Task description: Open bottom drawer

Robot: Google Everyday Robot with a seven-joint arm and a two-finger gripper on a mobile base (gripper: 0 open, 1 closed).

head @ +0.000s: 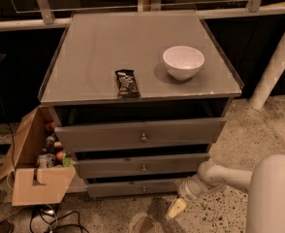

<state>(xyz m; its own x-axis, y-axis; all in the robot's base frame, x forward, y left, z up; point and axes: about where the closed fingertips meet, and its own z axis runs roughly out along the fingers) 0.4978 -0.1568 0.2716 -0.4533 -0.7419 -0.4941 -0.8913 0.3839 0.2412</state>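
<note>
The bottom drawer (pixel 118 189) is the slim grey front lowest on the cabinet, with a small round metal knob (pixel 143 189) at its centre. It stands out only a little from the cabinet body. My gripper (pixel 175 208) is low near the floor, just right of and slightly below the bottom drawer's right end, well to the right of the knob. The white arm (pixel 220 176) reaches it from the lower right. Above the bottom drawer are the middle drawer (pixel 108 168) and the tall top drawer (pixel 99 136), both slightly pulled out.
On the cabinet top (pixel 94 42) are a white bowl (pixel 183 62) and a dark snack bar (pixel 126 83). An open cardboard box (pixel 38 191) with bottles stands left of the cabinet. Cables (pixel 50 217) lie on the floor. A white post (pixel 276 62) slants at the right.
</note>
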